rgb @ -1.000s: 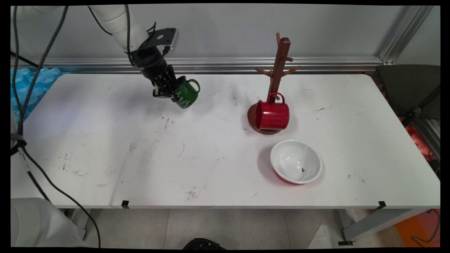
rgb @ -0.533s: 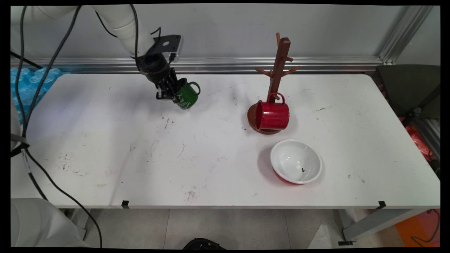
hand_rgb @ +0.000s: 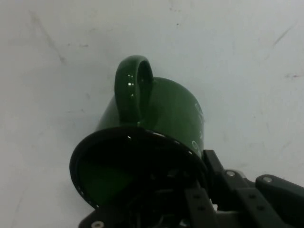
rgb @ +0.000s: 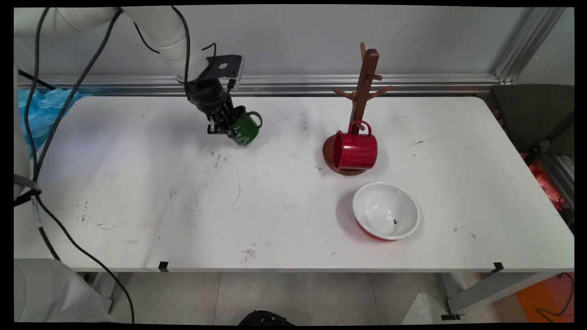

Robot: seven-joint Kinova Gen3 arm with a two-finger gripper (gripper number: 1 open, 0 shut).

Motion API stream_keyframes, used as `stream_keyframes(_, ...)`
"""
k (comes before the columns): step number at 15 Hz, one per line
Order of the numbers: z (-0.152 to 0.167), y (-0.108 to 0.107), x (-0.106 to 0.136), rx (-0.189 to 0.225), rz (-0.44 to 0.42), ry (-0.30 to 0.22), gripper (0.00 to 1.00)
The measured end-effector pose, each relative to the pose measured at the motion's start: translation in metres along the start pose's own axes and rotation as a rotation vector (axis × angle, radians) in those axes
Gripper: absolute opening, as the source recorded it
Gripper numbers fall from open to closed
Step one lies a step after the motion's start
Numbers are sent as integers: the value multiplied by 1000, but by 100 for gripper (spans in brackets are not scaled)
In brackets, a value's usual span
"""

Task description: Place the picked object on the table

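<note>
My gripper (rgb: 228,126) is shut on the rim of a green mug (rgb: 244,129) at the back of the white table (rgb: 183,206), left of centre. The mug hangs tilted, its handle pointing right and away from me. In the hand view the green mug (hand_rgb: 156,123) fills the middle, its dark rim gripped by my gripper (hand_rgb: 187,187), handle up, over bare table. To the right stands a brown wooden mug tree (rgb: 363,91). A red mug (rgb: 355,150) hangs by its handle from a low peg of the tree.
A white bowl with a red outside (rgb: 386,211) sits in front of the mug tree. Black cables (rgb: 41,137) hang along the left side. An aluminium rail (rgb: 321,84) runs along the table's far edge.
The arm has carried the green mug a little to the right and slightly lower. The red mug, tree and bowl have not moved.
</note>
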Motion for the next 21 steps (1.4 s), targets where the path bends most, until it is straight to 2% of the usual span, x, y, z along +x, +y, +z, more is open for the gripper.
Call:
stream_keyframes(11,12,2,8,3,22,-18,0)
stream_keyframes(12,12,2,9,1,22,-18,100)
stream_keyframes(21,15,5,16,-12,29,-4,100)
